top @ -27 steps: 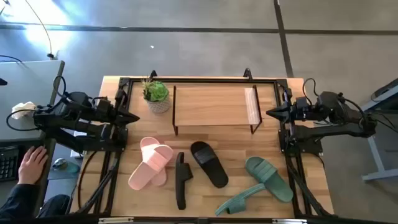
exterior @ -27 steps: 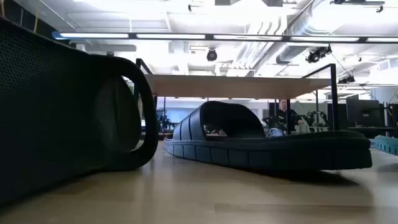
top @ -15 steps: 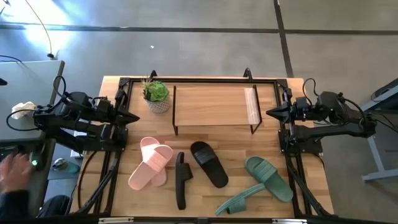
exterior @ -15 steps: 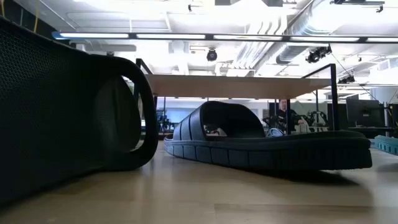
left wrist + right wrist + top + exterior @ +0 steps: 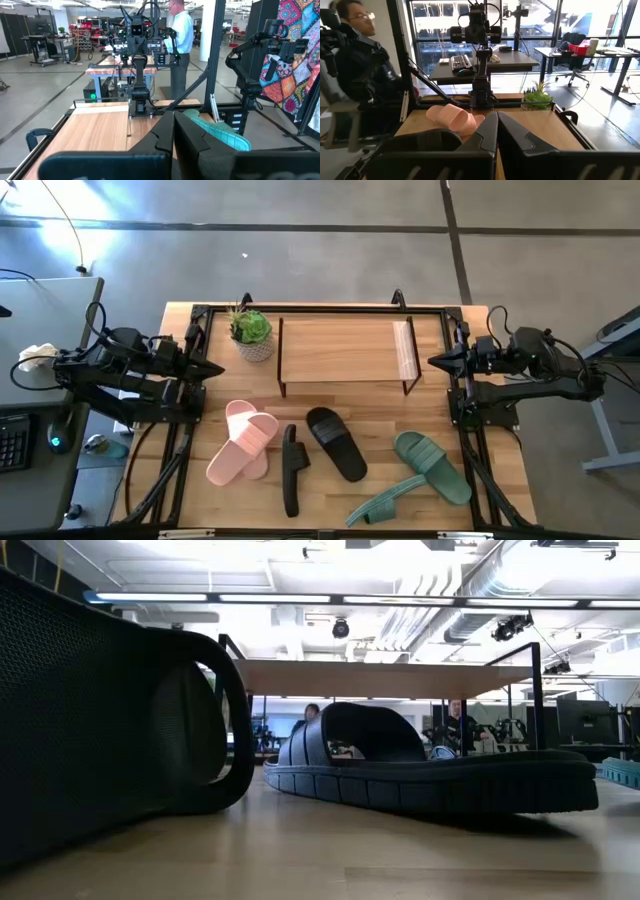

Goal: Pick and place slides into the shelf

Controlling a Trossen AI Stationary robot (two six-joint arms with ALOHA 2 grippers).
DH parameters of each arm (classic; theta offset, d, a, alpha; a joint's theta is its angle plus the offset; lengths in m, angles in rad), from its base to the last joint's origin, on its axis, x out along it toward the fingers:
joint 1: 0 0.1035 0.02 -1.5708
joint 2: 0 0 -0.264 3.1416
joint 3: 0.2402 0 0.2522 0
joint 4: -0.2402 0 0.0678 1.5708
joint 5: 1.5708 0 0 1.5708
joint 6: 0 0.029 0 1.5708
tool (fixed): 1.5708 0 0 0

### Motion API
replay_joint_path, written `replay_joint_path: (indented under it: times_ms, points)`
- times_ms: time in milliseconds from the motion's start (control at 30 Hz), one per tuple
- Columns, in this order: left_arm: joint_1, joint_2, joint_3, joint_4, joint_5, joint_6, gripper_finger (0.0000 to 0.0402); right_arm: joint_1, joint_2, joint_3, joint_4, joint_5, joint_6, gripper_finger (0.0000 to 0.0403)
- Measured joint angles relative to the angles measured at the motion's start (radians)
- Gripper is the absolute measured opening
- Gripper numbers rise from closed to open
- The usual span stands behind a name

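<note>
While all six slides lie on the table's near half, the pink pair (image 5: 242, 442) overlapped at the left, the black pair (image 5: 320, 452) in the middle with one on edge, and the sage green pair (image 5: 420, 475) at the right, the shelf (image 5: 343, 351) stands bare behind them beside a potted plant (image 5: 252, 333). Parked level at opposite table edges, the left gripper (image 5: 212, 368) and right gripper (image 5: 436, 361) point inward, fingers pressed together on nothing, the left gripper apart from the shelf, the right gripper close to its right end.

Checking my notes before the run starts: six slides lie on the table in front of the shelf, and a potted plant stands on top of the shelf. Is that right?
Not quite. The potted plant stands on the table beside the shelf, off its left end, not on it; the high view shows this. The six slides do lie on the table in front of the shelf.
</note>
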Motion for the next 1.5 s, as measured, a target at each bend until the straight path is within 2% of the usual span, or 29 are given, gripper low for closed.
replay_joint_path:
  times_ms: [1000,1200,1500]
  points:
    - [0.0,0.0,0.0,0.0,0.0,0.0,0.0001,0.0,0.0,0.0,0.0,0.0,0.0,0.0]
    - [0.0,0.001,0.001,0.128,-0.06,0.211,0.0001,0.0,0.0,0.0,0.0,0.0,0.0,0.0]
    - [0.0,-0.002,0.001,0.128,-0.061,0.182,0.0001,0.0,0.0,0.0,0.0,0.0,0.0,0.0]
